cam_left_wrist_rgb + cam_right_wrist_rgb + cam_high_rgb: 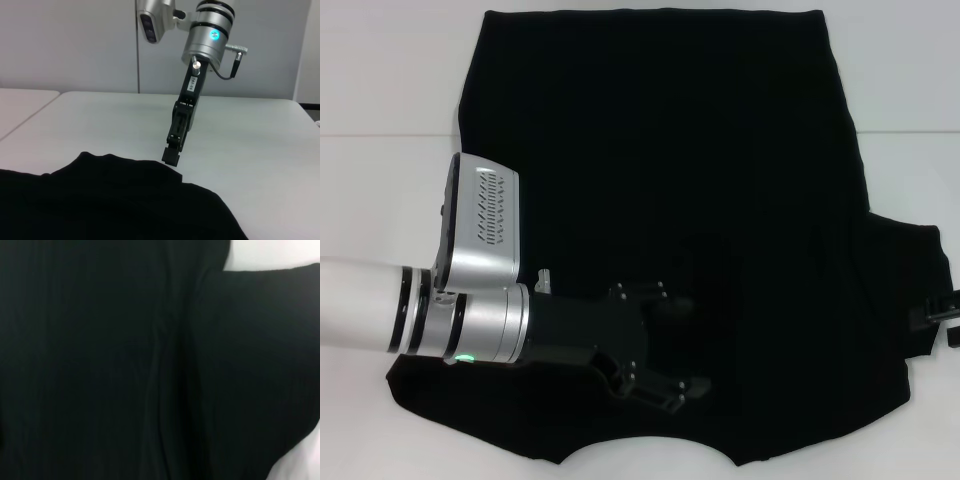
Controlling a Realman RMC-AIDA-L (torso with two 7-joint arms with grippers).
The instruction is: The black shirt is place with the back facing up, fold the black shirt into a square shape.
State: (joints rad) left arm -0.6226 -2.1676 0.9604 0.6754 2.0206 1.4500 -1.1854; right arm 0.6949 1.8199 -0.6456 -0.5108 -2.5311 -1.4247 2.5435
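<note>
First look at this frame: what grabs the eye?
The black shirt spread across the white table fills most of the head view. Next is the left arm reaching in over the shirt's near part, its left tool above the cloth. The right tool hangs at the shirt's right sleeve edge.

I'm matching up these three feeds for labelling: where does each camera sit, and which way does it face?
Head view: above, facing down at the black shirt on the table; left gripper over it.
Left wrist view: low over the shirt, facing across the table at the right gripper.
Right wrist view: close above the shirt; no fingers visible.
All three share the shirt.
</note>
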